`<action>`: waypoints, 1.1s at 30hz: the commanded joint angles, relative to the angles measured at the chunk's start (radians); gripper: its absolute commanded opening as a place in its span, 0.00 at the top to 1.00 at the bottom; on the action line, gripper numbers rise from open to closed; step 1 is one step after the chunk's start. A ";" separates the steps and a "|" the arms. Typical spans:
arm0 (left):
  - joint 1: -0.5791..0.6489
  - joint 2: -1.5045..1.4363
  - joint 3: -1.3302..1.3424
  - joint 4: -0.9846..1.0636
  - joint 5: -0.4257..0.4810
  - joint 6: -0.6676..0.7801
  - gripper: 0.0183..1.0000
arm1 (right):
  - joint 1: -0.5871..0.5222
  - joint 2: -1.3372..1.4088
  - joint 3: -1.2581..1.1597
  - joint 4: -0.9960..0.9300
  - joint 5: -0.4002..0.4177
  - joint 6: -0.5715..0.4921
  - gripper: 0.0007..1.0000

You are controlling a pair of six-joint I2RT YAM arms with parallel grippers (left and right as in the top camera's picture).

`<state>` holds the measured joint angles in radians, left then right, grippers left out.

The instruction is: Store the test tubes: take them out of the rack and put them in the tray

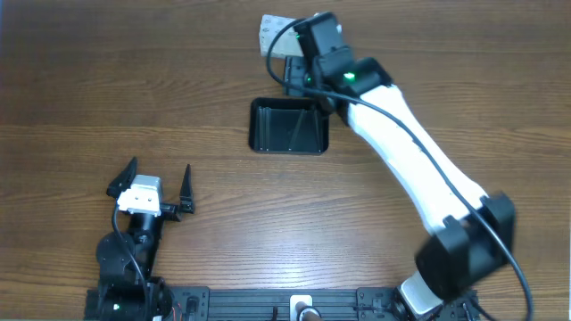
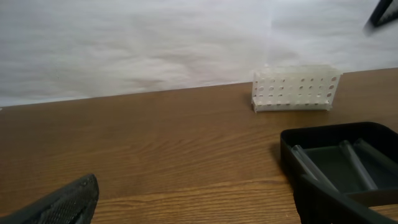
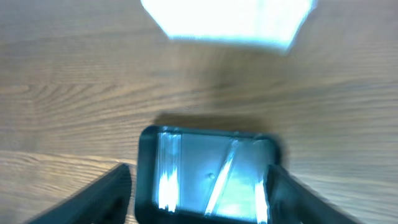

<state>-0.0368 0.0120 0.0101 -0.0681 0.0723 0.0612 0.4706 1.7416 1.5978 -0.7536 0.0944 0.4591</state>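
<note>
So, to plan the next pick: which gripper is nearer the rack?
The right gripper, hanging over the tray beside the rack; the left gripper sits far back near its base, jaws open.

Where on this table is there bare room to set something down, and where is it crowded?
Bare tabletop: the broad stretch left of the tray and rack, reaching down to the left gripper; also the far right, past the right arm. Crowded: rack, tray and right gripper bunched together.

Looks like a lab: bare wood table, plain white wall behind, a white rack full of holes, a black tray with test tubes inside.
</note>
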 commanded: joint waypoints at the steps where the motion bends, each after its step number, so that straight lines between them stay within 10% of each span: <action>1: 0.007 -0.007 -0.004 -0.003 0.013 0.013 0.00 | -0.055 -0.136 0.004 -0.012 0.116 -0.228 0.15; 4: 0.007 -0.007 -0.004 -0.003 0.013 0.013 0.00 | -0.113 -0.209 0.001 -0.046 0.116 -0.294 0.01; 19: 0.007 -0.007 -0.004 -0.003 0.013 0.013 0.00 | -0.488 -0.790 -0.686 0.328 0.067 -0.425 0.01; 33: 0.007 -0.007 -0.004 -0.003 0.013 0.013 0.00 | -0.522 -1.445 -1.362 0.773 -0.026 -0.569 0.01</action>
<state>-0.0368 0.0120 0.0101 -0.0681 0.0727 0.0612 -0.0711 0.3679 0.3241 -0.0059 0.0879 -0.0792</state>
